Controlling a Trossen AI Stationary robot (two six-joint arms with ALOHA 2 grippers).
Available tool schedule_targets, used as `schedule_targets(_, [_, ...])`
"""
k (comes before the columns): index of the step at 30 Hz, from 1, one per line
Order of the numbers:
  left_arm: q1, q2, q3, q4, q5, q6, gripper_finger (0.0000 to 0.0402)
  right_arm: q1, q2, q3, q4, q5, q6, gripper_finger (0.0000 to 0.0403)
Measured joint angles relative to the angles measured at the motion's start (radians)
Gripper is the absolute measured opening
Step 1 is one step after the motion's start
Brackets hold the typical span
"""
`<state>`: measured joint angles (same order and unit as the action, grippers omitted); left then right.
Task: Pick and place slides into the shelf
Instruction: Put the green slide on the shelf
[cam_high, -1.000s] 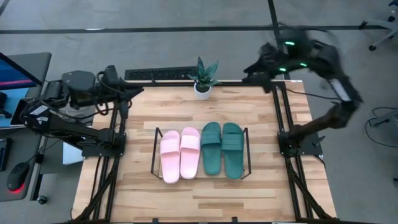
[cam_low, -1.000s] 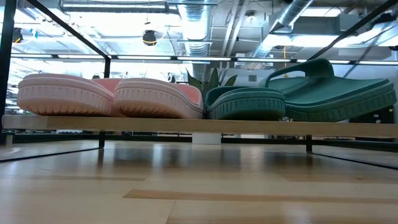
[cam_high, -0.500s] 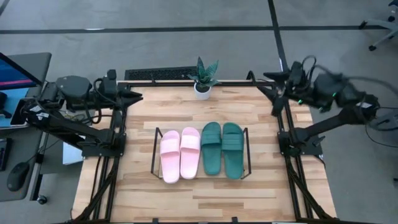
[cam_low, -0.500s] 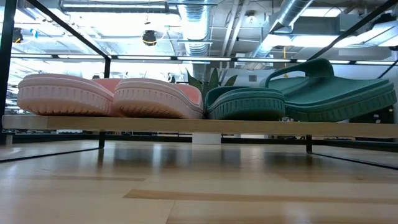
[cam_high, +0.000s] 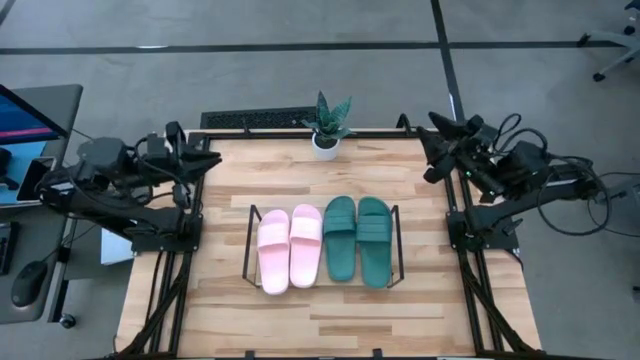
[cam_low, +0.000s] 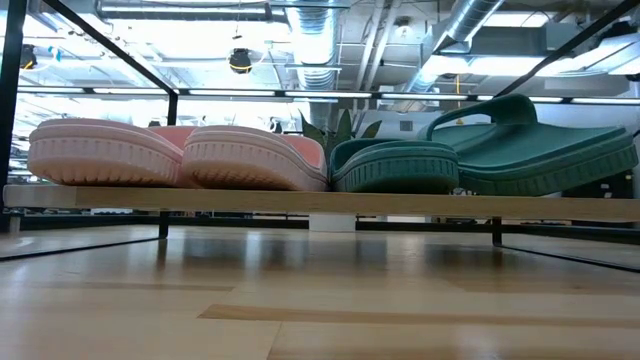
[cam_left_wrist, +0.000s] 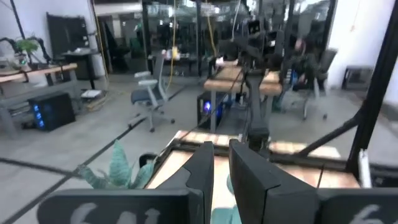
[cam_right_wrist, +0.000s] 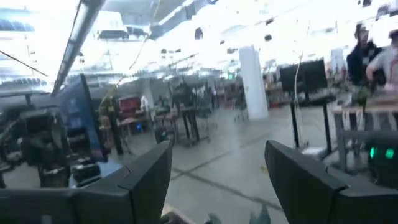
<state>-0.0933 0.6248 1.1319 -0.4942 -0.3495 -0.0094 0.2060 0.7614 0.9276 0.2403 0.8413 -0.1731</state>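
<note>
Four slides lie side by side on the low black wire shelf (cam_high: 250, 240) at mid-table, soles down and heels toward the near edge. Two are pink (cam_high: 275, 255) (cam_high: 305, 245) and two green (cam_high: 340, 238) (cam_high: 375, 240). In the low view their heels show in a row: pink (cam_low: 105, 150) (cam_low: 255, 158), green (cam_low: 395, 165), and the last green one (cam_low: 545, 150) tilted with its strap up. My left gripper (cam_high: 212, 158) is shut at the table's left edge, away from the slides. My right gripper (cam_high: 430, 148) hangs open at the far right edge. Neither touches anything.
A small potted plant (cam_high: 328, 125) stands at the middle of the table's far edge. Black metal frame rails (cam_high: 185, 230) (cam_high: 462, 240) run along the table's left and right sides. Bare wood lies around the shelf. A person stands in the room beyond (cam_right_wrist: 379, 59).
My right arm has swung away from over the far right corner and folded back toward the right edge. My left arm has drawn back a little toward the left edge. The slides and shelf have stayed put.
</note>
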Motion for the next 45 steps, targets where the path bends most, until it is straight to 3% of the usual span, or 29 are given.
schedule_targets(6, [0.0, -0.083, -0.086, 0.072, 0.061, -0.012, 0.0041, -0.012, 0.067, 0.039, 0.196, -0.005, -0.068, 0.0249])
schedule_targets(12, [0.0, -0.09, -0.098, 0.059, 0.08, -0.016, 0.0041, -0.026, 0.093, 0.155, 0.055, 0.058, -0.144, 0.0249])
schedule_targets(16, [0.0, -0.091, -0.098, 0.059, 0.103, -0.016, 0.0041, -0.005, 0.087, 0.192, -0.068, 0.234, -0.191, 0.0244])
schedule_targets(22, [0.0, -0.091, -0.098, 0.059, 0.106, -0.029, 0.0041, 0.032, 0.087, 0.191, -0.196, 0.71, -0.187, 0.0204])
schedule_targets(26, [0.0, -0.091, -0.098, 0.059, 0.106, -0.04, 0.0041, 0.043, 0.078, 0.191, -0.302, 0.727, -0.046, 0.0162])
schedule_targets(33, [0.0, -0.091, -0.098, 0.059, 0.109, -0.046, 0.0041, 0.024, 0.01, 0.19, -0.472, 0.729, -0.041, 0.0076])
schedule_targets(37, [0.0, -0.091, -0.098, 0.058, 0.109, -0.047, 0.0041, 0.058, -0.061, 0.19, -0.738, 0.668, 0.2, 0.002])
schedule_targets(40, [0.0, -0.091, -0.098, 0.058, 0.109, -0.053, 0.0041, 0.067, -0.158, 0.19, -1.029, 0.504, 0.589, 0.0007])
schedule_targets(45, [0.0, -0.091, -0.098, 0.058, 0.103, -0.054, 0.0041, 0.046, -0.248, 0.129, -1.406, 0.352, 1.155, 0.0002])
